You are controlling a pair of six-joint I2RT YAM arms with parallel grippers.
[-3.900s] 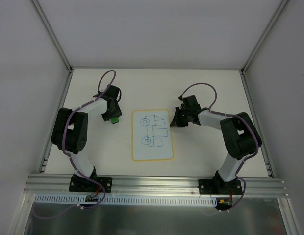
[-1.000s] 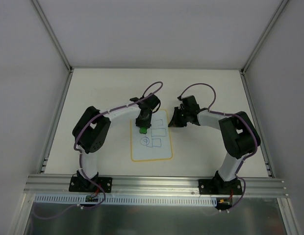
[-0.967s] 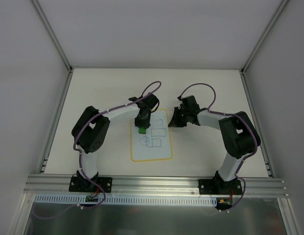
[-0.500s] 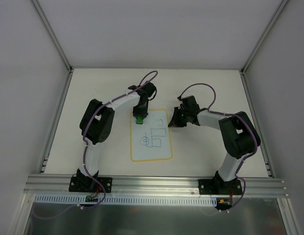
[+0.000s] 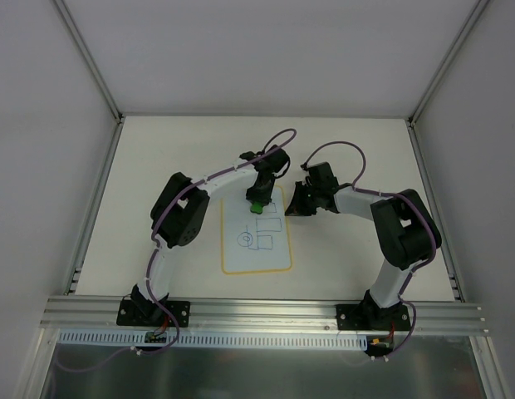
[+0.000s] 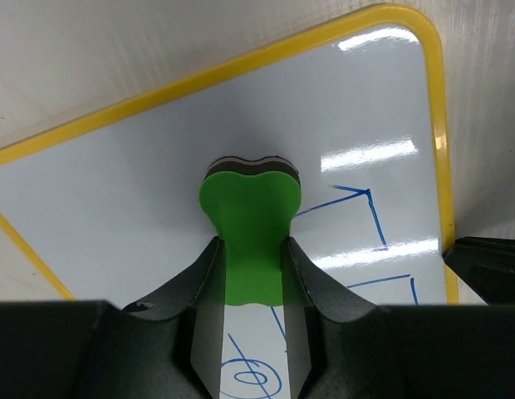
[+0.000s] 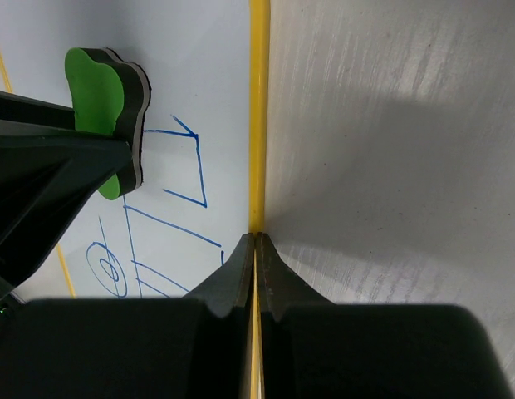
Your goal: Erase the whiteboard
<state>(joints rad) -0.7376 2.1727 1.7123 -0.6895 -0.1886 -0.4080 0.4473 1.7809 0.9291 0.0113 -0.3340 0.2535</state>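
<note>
We saw left gripper [image 6: 251,247] clamped on green eraser [image 6: 249,204], right gripper [image 7: 255,241] pinching whiteboard [image 7: 199,75]. Flat, overlapping strokes seemed best.

Lower end of eraser [image 6: 249,195] buried between fingers of my left hand [image 6: 249,246], board [image 6: 116,183] cut off at picture edges, drawing [image 6: 332,202] partly behind eraser

One whiteboard [image 5: 257,253], one green eraser [image 5: 255,205] and one table [image 5: 158,166]; two arms, the left arm [image 5: 181,218] and the right arm [image 5: 403,229].
</note>
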